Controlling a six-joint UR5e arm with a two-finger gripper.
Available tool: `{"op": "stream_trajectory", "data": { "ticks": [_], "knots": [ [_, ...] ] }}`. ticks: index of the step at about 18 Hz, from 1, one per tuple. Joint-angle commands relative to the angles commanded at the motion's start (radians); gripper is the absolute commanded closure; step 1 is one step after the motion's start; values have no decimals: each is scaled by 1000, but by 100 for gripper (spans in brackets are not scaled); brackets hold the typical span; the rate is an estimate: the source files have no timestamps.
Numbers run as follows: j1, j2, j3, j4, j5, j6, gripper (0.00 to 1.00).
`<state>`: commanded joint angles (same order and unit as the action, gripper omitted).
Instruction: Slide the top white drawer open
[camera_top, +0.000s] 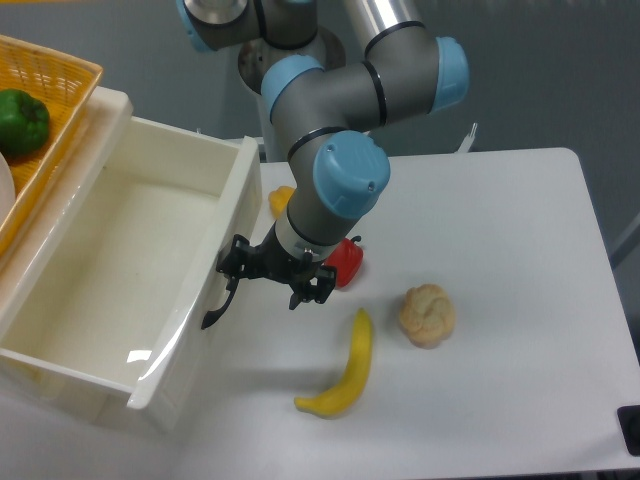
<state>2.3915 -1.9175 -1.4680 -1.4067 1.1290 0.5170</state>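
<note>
Currently, my gripper (268, 276) sits well above the worktop (500, 250), just in front of the top drawer (120, 270). The drawer is pulled well out of the cabinet (105, 105) at the left of the view and angles toward the lower left corner; its white interior is exposed. The drawer's front panel faces me, and its curved black handle (218, 306) projects from that panel. My jaws are spread apart. One finger (234, 258) is at the upper end of the handle, close to the panel; the other finger (310, 288) stands clear on the worktop side. I cannot tell whether the near finger is touching the handle or merely alongside it, because both are black and overlap in this view. The jaws enclose nothing that I can identify. My wrist, with its blue cap, rises directly above the gripper, and the arm continues up out of the top of the view. A red pepper (345, 262) lies just beside the gripper on the right, partly behind it. A banana (345, 372) lies on the worktop below the gripper, and a bread roll (427, 315) lies to the right of the banana. A wicker basket (60, 90) holding a green pepper (22, 122) rests on the cabinet at the upper left.
</note>
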Motion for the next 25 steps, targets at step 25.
{"op": "stream_trajectory", "data": {
  "ticks": [25],
  "knots": [
    [166, -107, 3, 242, 271, 595, 0]
  ]
}}
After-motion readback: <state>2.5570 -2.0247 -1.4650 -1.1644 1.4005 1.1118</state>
